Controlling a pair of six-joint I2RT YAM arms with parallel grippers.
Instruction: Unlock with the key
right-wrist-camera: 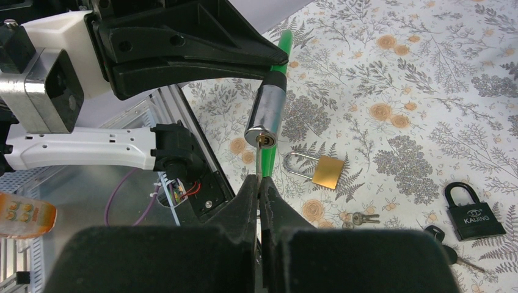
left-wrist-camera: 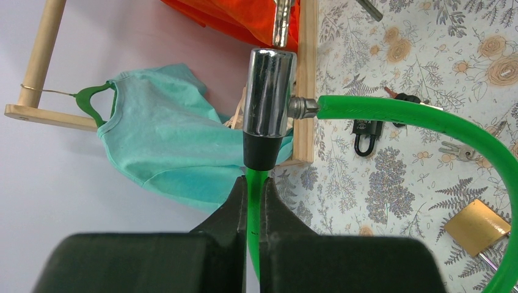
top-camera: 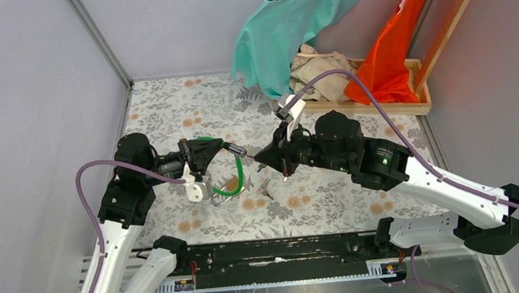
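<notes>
– Above the middle of the table (top-camera: 332, 204), why is the left gripper (left-wrist-camera: 253, 183) clamped on the green cable (left-wrist-camera: 391, 113) rather than on the barrel (left-wrist-camera: 269, 91)?
– Probably to leave the keyhole end free. It holds the cable lock off the table, barrel aimed at the right gripper (right-wrist-camera: 261, 183).
– And that one?
– Closed on the key (right-wrist-camera: 262, 159), whose tip sits at the keyhole. How deep, I cannot tell. Lined up so, a twist should do it.
– How does the lock look?
– Shiny chrome barrel, black collar, cable looping down toward the table. One cable end is plugged into the barrel's side, so locked, I judge.
</notes>
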